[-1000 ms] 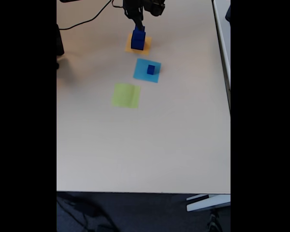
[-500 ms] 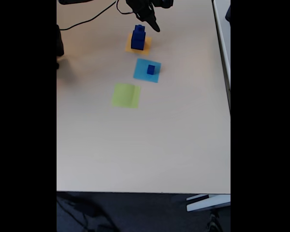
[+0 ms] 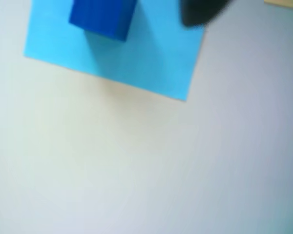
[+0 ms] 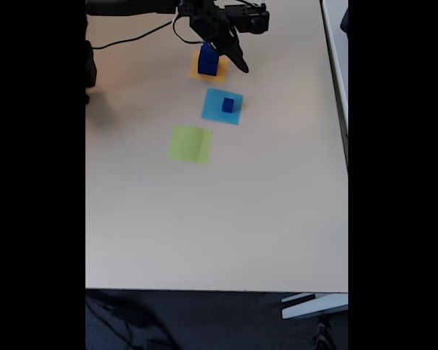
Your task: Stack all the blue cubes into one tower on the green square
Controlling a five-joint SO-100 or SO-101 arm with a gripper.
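Blue cubes [image 4: 209, 60] stacked on orange square [image 4: 198, 71]; end effector [image 4: 233, 60] beside, tilted down, fingers apart, empty

Arm reaches in from above, gripper [image 4: 233, 58] angled downward, empty

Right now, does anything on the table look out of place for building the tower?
Yes. The green square is bare. Two blue cubes stand stacked on the orange square instead, and the small blue cube sits on the light-blue square. The tool hovers beside the stack.
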